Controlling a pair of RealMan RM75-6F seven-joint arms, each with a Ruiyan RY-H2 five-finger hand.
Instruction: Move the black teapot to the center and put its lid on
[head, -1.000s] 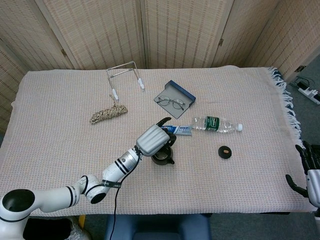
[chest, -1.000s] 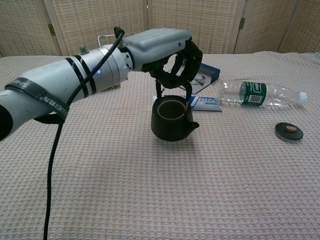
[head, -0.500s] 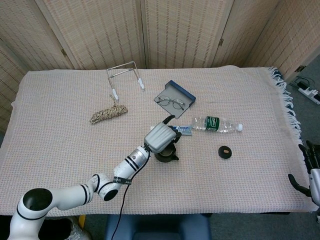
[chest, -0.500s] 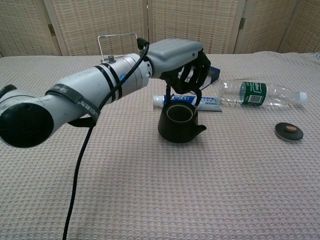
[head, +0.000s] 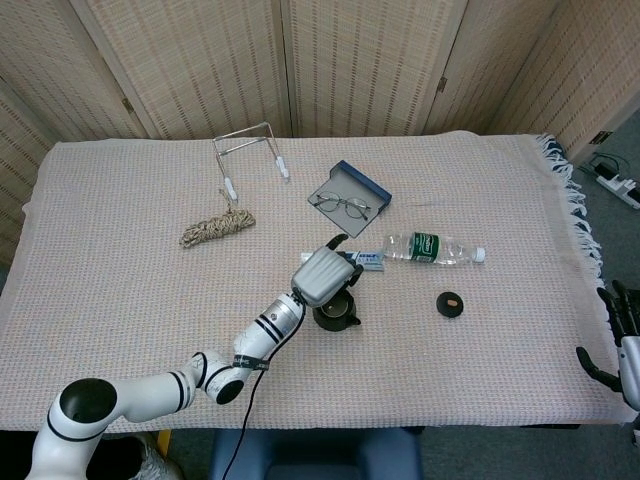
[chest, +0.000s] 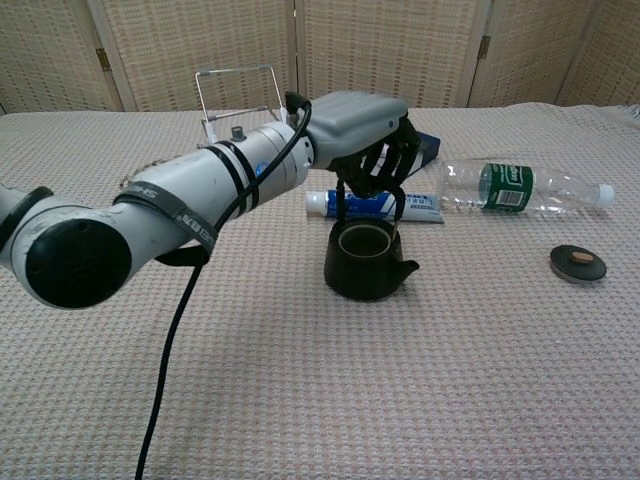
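**Teapot near center, lid not on yet**

Left hand (chest: 365, 135) has its fingers curled round the wire handle of the black teapot (chest: 368, 263), which sits lidless just in front of the toothpaste tube (chest: 375, 205). Lid (chest: 578, 264), a flat black disc, lies well right of the teapot. Right hand (head: 618, 345) idles at the table edge, fingers apart, empty. Woven cloth underneath; pot matte, squat.

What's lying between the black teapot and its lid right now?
Nothing: only bare tablecloth separates teapot from lid, clear in the head view.
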